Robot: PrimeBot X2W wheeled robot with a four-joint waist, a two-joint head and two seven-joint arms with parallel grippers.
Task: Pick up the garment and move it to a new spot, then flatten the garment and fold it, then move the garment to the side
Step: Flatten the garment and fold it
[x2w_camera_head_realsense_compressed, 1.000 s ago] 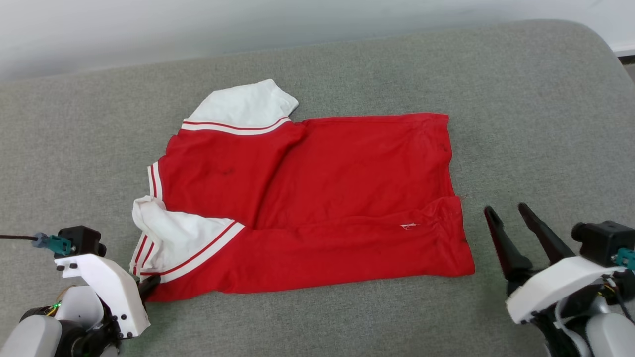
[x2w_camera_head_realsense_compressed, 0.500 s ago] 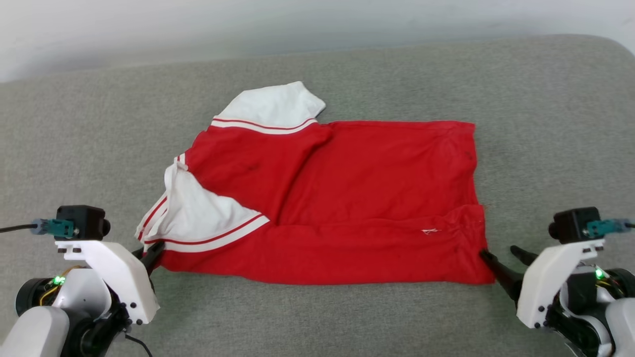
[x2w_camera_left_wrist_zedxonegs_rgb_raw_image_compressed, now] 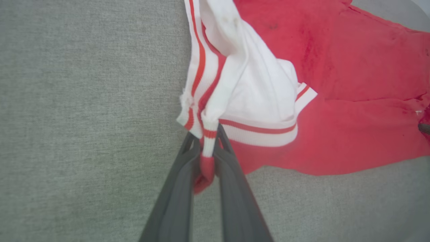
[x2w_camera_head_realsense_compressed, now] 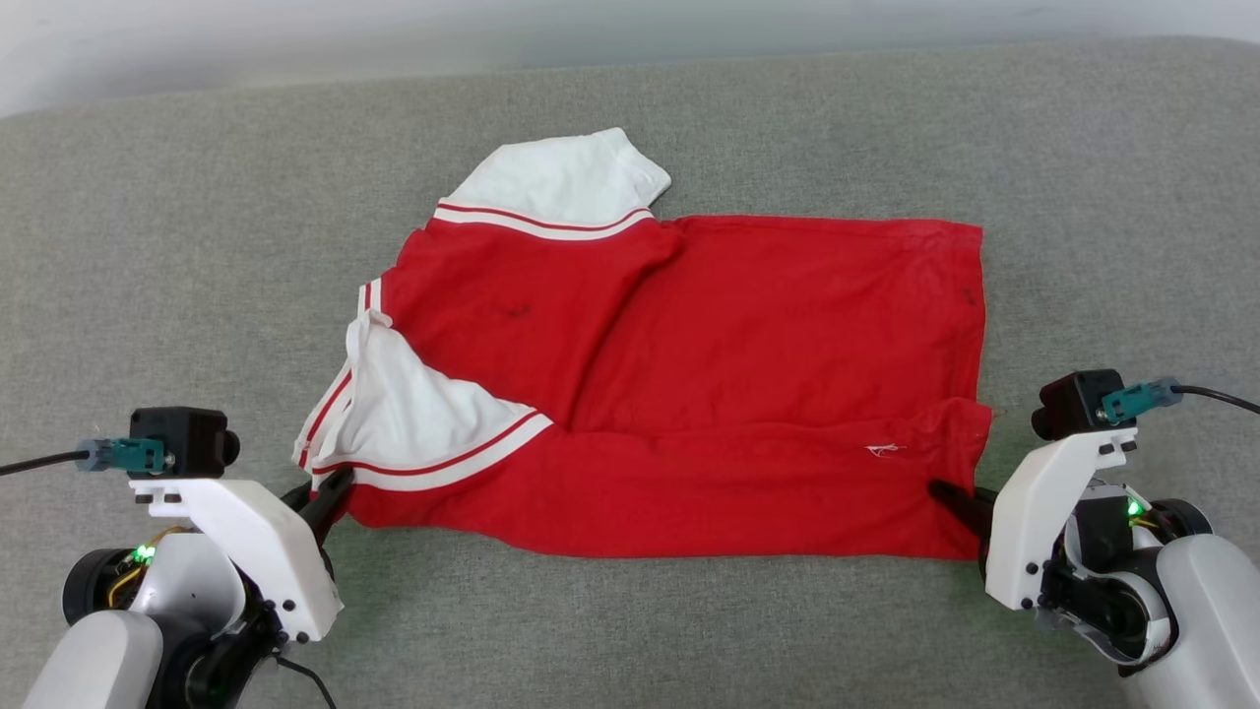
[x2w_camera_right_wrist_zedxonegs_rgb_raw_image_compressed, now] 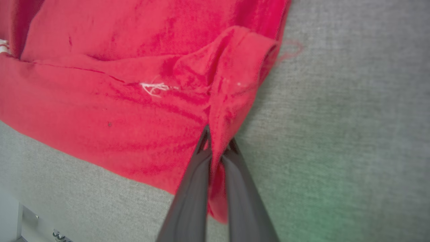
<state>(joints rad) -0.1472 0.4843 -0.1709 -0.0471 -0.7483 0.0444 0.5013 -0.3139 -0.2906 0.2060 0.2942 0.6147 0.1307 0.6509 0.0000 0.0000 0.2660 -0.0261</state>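
Head view: the garment (x2w_camera_head_realsense_compressed: 689, 394) lies spread on a grey cushion (x2w_camera_head_realsense_compressed: 148, 246), with bare cushion beyond every edge.

Left wrist view: the left gripper (x2w_camera_left_wrist_zedxonegs_rgb_raw_image_compressed: 206, 134) pinches the garment's striped white corner.

Right wrist view: the right gripper (x2w_camera_right_wrist_zedxonegs_rgb_raw_image_compressed: 217, 137) is clamped on the red hem corner.

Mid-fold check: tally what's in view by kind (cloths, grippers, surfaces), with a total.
Bright red soft-fabric garment with white striped ends: 1
Dark two-fingered grippers: 2 (left gripper, right gripper, both shut on the garment)
Grey woven cushion surface: 1
Total: 4
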